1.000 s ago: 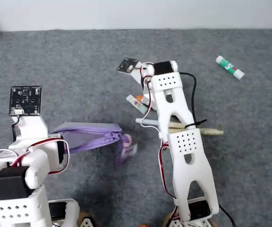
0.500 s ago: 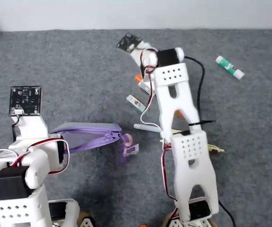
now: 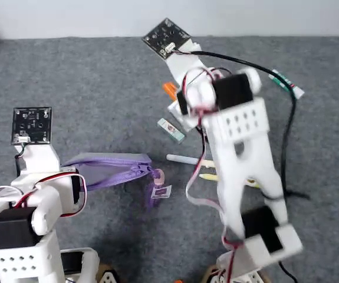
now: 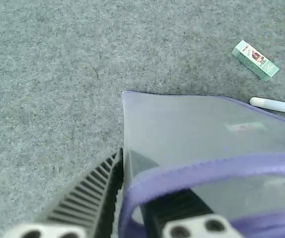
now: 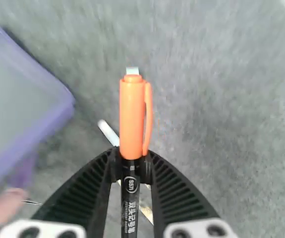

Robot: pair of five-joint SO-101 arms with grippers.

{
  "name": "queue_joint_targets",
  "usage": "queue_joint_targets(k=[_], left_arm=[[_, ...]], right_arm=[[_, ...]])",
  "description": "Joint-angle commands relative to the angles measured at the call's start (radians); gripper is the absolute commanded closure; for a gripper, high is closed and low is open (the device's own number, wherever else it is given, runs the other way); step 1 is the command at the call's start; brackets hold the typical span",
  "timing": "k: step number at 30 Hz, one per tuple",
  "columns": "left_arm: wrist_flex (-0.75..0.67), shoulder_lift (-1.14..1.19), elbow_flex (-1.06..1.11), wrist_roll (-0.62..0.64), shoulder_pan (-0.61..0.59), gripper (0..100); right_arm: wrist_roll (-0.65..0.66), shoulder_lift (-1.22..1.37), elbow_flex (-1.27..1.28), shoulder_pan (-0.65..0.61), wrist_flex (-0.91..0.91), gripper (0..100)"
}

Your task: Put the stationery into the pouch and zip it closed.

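- My right tool (image 5: 131, 157) is clenched on the orange-capped pen (image 5: 132, 116), held above the counter (image 5: 221, 74)
- My left tool (image 4: 124, 166) pinches the edge of the purple pouch (image 4: 197, 129), which is held up above the counter
- My right arm (image 3: 240, 141) stretches forward, high

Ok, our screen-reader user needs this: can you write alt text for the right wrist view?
The right tool grips an orange-capped pen, cap pointing away from the camera, over a grey surface. The purple pouch is close by, and a white pen lies on the surface below.
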Motion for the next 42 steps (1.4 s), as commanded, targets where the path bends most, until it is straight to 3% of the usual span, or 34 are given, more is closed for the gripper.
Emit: queue_joint_targets(k=[1, 5, 12, 17, 23, 33, 42], left_arm=[[-0.017, 0.005, -0.007, 0.011, -0.006, 99], [-0.017, 0.005, -0.007, 0.011, -0.008, 99], [-0.002, 0.077, -0.013, 0.029, -0.008, 99], [0.068, 0.265, -0.193, 0.072, -0.006, 99], [0.058, 0.376, -0.272, 0.074, -0.003, 99], [0.038, 0.385, -0.272, 0.074, -0.005, 99], [0.038, 0.385, -0.275, 0.074, -0.006, 99]], right_arm=[[-0.14, -0.166, 0.0, -0.077, 0.039, 99.1], [-0.27, -0.222, 0.003, -0.147, 0.042, 99.0], [-0.278, -0.306, 0.002, -0.24, 0.041, 99.0], [-0.296, -0.43, 0.002, -0.329, 0.013, 99.0], [-0.512, -0.483, 0.003, -0.329, -0.122, 99.1], [-0.546, -0.338, 0.005, -0.364, -0.475, 99.0], [-0.551, -0.266, 0.005, -0.433, -0.529, 99.0]])
